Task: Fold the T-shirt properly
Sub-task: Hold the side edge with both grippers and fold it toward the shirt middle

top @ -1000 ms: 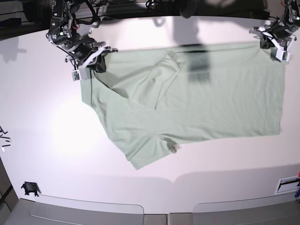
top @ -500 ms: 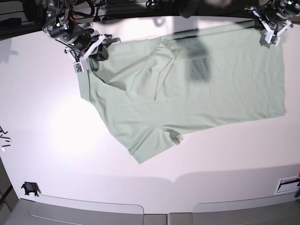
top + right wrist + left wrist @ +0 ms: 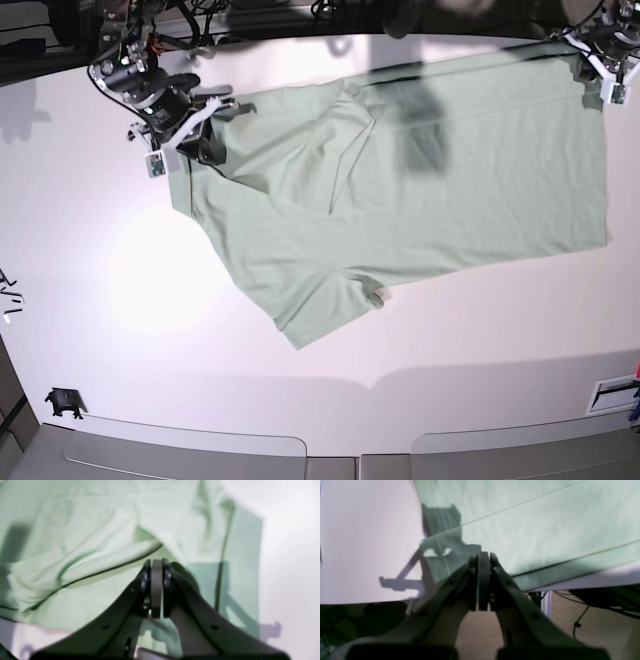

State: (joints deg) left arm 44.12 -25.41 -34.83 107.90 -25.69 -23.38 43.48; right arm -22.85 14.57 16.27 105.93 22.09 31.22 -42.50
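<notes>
The pale mint-green T-shirt (image 3: 450, 190) lies spread over the white table, one sleeve (image 3: 320, 310) pointing toward the front edge and the other folded in over the chest. My right gripper (image 3: 200, 140) is shut and empty above the shirt's shoulder at the far left. In the right wrist view that gripper (image 3: 156, 562) hovers over wrinkled fabric (image 3: 87, 555). My left gripper (image 3: 600, 62) is shut and empty above the hem corner at the far right. The left wrist view has that gripper (image 3: 483, 555) closed above the cloth's corner (image 3: 545, 530), right at the table's far edge.
A small black object (image 3: 65, 402) sits near the front left corner, and a white label (image 3: 612, 395) lies at the front right. Grey trays (image 3: 185, 455) line the front edge. Beyond the table's far edge, floor and cables (image 3: 580, 620) show.
Both grippers have pulled the shirt toward the far edge, so its front hem sits farther back. The left gripper has gone out to the far right corner; the right one has dipped slightly forward.
</notes>
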